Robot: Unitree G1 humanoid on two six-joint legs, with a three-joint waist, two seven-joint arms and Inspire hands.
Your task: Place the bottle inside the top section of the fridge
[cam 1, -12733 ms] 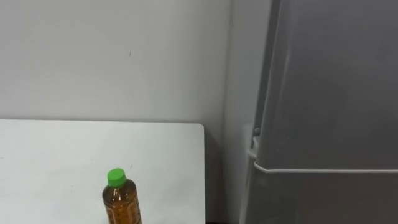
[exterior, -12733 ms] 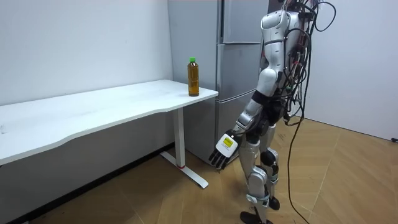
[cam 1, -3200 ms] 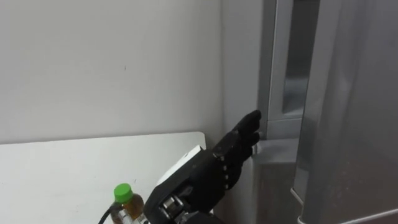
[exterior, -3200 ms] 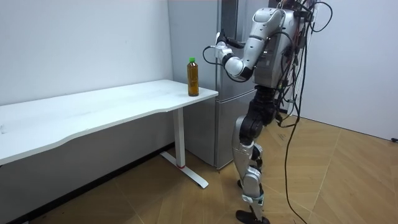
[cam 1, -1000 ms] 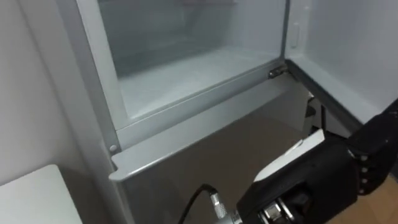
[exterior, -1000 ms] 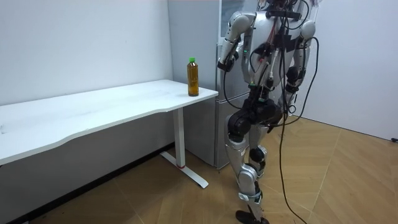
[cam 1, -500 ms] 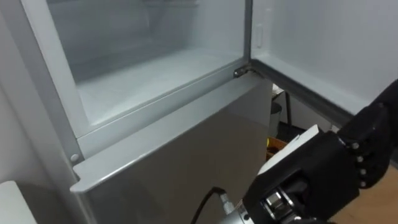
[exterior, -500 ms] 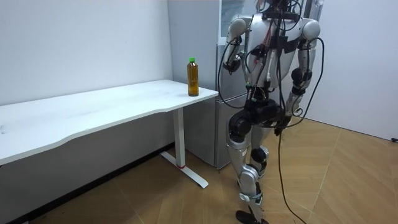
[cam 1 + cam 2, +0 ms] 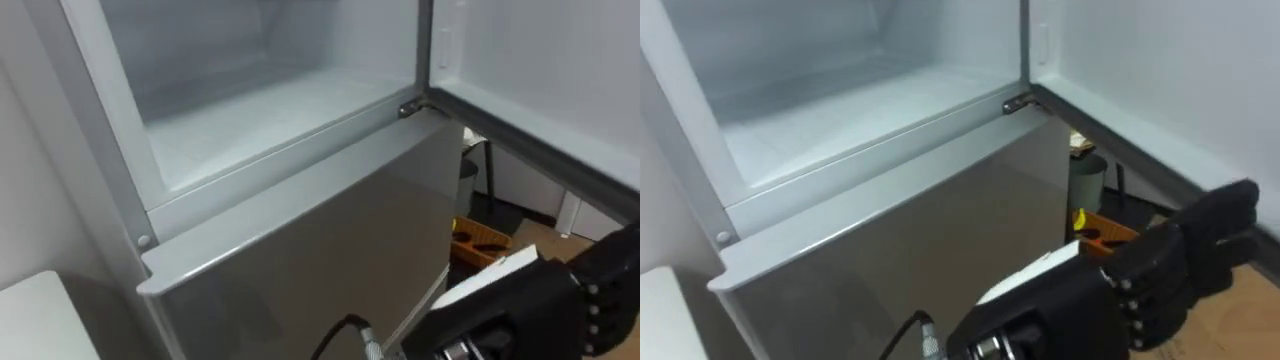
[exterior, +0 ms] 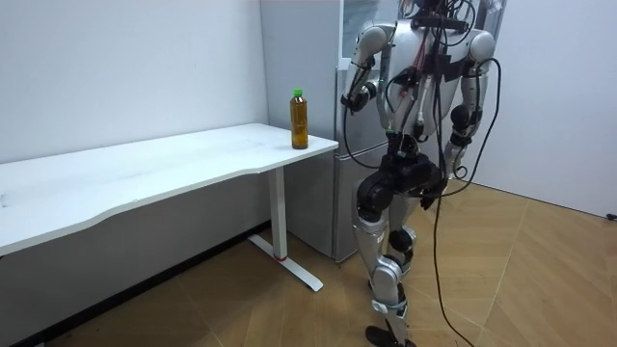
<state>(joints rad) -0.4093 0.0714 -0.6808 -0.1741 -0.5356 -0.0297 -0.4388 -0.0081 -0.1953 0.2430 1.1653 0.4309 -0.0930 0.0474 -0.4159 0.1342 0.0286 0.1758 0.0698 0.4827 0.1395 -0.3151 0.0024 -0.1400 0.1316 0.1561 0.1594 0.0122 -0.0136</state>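
My left hand is raised and empty, and my right arm is down.

I stand upright on both legs with my back to the room view. My left arm is bent at the elbow and lifted to chest height on the room view's left. In the eye views its forearm comes in from the bottom edge and runs toward the right. My left hand (image 9: 1120, 290) has its back turned up, its fingers (image 9: 1230, 215) nearly straight and pointing up and to the right, with nothing in them. My right arm hangs bent at my side, with my right hand (image 10: 454, 149) low near my hip.
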